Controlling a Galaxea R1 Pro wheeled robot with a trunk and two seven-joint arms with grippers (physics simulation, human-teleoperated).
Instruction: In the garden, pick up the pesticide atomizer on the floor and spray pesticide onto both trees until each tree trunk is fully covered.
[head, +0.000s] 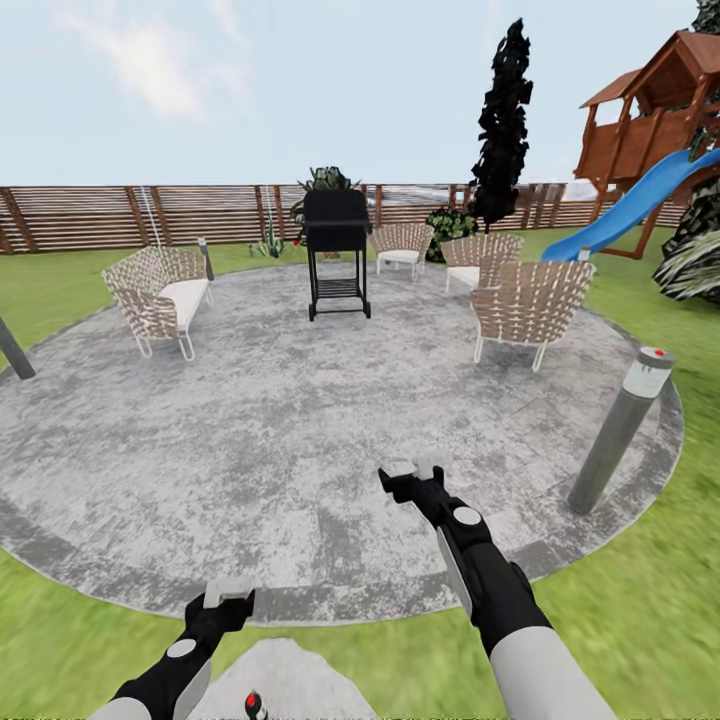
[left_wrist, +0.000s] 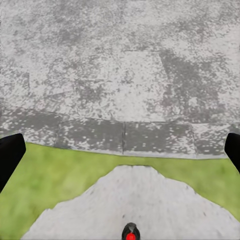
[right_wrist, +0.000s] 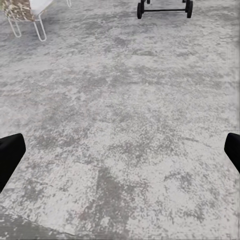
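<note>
The left gripper (head: 228, 592) is seen low over the grass strip at the near edge of the patio, and in its wrist view the two dark fingers (left_wrist: 10, 155) sit at opposite edges of the picture, so the jaws are spread wide with nothing between them. The right gripper (head: 413, 470) is reached further out over the stone, and its fingers (right_wrist: 10, 152) are likewise parted wide and empty.

The garden lawn (head: 650, 590) is spread around everything, ringed at the back by the brown slatted fence (head: 100, 215). The big round grey patio (head: 300, 420) is laid across the middle. At the far right a wooden playhouse (head: 660, 110) with a blue slide (head: 640, 205) is cut off by the picture's edge. A dark, narrow tree (head: 503, 125) is planted behind the seating. A black grill (head: 337, 250) is stood at the patio's back, only its wheels caught in the right wrist view. A wicker sofa (head: 158, 290) is placed to the left, wicker chairs (head: 530, 305) to the right. A grey bollard light (head: 620, 430) is tilted at the patio's right rim; another at the left edge is mostly cropped.

A pale paving slab (left_wrist: 135, 205) is seen just below the left gripper, and on it a small dark object with a red spot (left_wrist: 130, 232), half cut off and too small to identify.
</note>
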